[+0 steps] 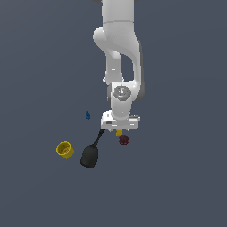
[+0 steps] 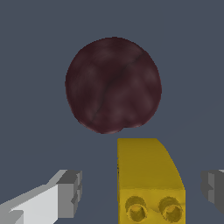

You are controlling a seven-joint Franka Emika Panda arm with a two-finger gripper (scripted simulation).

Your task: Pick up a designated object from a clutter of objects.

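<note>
The tiny yellow block (image 2: pixel 148 175) with two studs lies between my fingers, with a gap on each side. In the exterior view it (image 1: pixel 119 132) peeks out just under the hand. My gripper (image 2: pixel 141 192) is open and straddles the block; one grey fingertip (image 2: pixel 70 192) and the other (image 2: pixel 214 188) show at its sides. In the exterior view the gripper (image 1: pixel 119 130) is low over the floor. The dark red bumpy ball (image 2: pixel 113 84) lies just beyond the block, apart from it, and also shows in the exterior view (image 1: pixel 123 139).
A black spatula (image 1: pixel 91 153) lies toward the exterior view's left of the hand, its handle reaching under it. A round yellow cup (image 1: pixel 64 149) stands further left. A tiny blue piece (image 1: pixel 88 115) lies left of the wrist.
</note>
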